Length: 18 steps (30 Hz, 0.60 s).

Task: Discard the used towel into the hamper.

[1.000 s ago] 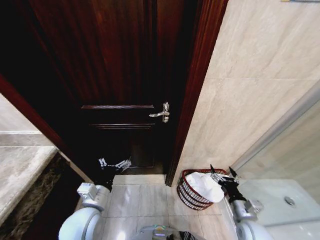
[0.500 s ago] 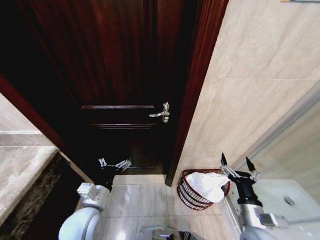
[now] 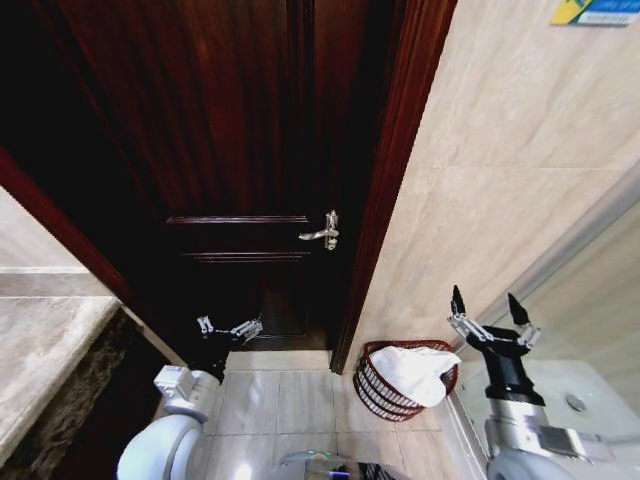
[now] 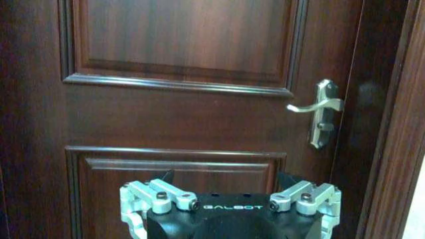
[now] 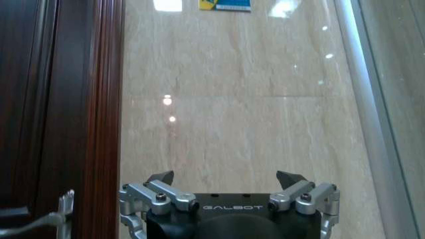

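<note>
My right gripper (image 3: 489,316) is spread wide and empty, fingers pointing up at the tiled wall (image 3: 500,170). A second ago it was right at the hamper's rim, almost on the towel; half a second ago it had lifted off; now it sits higher again and further to the right, well clear of the basket. In the right wrist view the gripper (image 5: 226,180) faces bare tile with the door frame (image 5: 106,114) alongside, nothing between the fingers.

The towel (image 3: 415,371) lies in the hamper (image 3: 377,382), heaped above the rim, one fold draped over the side nearest me. It has settled a little lower than before. The hamper stands on the floor (image 3: 280,400) in the corner where the door frame meets the tiled wall, unmoved.

My left gripper (image 3: 228,328) is parked low in front of the dark door (image 3: 240,150), as before; its fingers stand wide open.

My read: release done, arm retracting, towel delivered. Only risk is the overhanging fold slipping out.
</note>
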Available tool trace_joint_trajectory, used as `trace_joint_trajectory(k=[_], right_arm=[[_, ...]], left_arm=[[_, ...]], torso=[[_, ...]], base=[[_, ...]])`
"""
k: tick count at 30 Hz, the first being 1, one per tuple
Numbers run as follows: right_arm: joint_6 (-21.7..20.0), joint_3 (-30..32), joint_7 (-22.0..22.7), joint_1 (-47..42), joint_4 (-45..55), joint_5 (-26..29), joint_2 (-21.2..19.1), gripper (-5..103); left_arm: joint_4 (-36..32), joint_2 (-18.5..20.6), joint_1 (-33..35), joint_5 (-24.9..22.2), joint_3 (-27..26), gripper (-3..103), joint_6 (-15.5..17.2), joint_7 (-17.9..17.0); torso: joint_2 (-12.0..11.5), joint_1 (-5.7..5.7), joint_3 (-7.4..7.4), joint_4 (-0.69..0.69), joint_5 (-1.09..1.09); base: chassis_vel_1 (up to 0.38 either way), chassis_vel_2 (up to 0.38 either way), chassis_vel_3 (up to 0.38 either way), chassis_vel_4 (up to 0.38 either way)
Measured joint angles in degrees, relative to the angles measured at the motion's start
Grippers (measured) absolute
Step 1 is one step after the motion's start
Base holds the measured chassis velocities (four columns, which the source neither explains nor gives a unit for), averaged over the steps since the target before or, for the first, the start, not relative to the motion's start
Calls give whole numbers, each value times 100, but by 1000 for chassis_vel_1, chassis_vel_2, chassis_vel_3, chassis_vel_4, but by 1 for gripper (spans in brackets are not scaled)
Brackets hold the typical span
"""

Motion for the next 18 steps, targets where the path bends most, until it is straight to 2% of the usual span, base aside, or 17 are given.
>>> trace_joint_trajectory(k=[13, 18], right_arm=[[-332, -61, -28, 110, 65, -57, -40, 100], [-251, -126, -102, -62, -9, -227, -23, 100]], left_arm=[[0, 0, 0, 0, 0, 100, 0, 0], [0, 0, 0, 0, 0, 100, 0, 0]], torso=[[431, 197, 232, 0, 0], [617, 283, 333, 0, 0]], base=[[0, 0, 0, 0], [0, 0, 0, 0]])
